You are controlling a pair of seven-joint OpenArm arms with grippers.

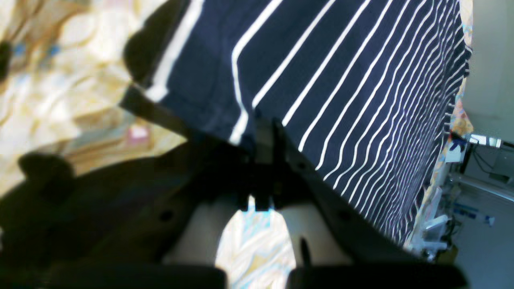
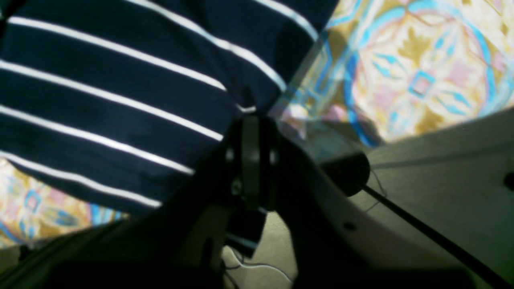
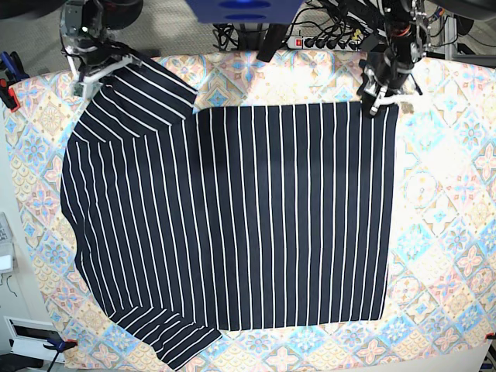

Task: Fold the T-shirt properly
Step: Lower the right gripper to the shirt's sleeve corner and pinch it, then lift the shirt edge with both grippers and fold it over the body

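The dark navy T-shirt (image 3: 248, 217) with thin white stripes lies spread flat on the patterned tablecloth (image 3: 449, 232). One sleeve points to the far left corner, the other to the near left. My left gripper (image 3: 377, 102) is shut on the shirt's far right corner. In the left wrist view the fingers (image 1: 267, 132) pinch the shirt's edge (image 1: 341, 80). My right gripper (image 3: 91, 76) is shut on the base of the far left sleeve. The right wrist view shows its fingers (image 2: 251, 116) closed on the striped fabric (image 2: 100, 100).
A power strip with cables (image 3: 325, 39) lies beyond the table's far edge. Clamps hold the cloth at the left edge (image 3: 8, 85) and at the near left corner (image 3: 58, 345). Bare tablecloth shows to the right of the shirt.
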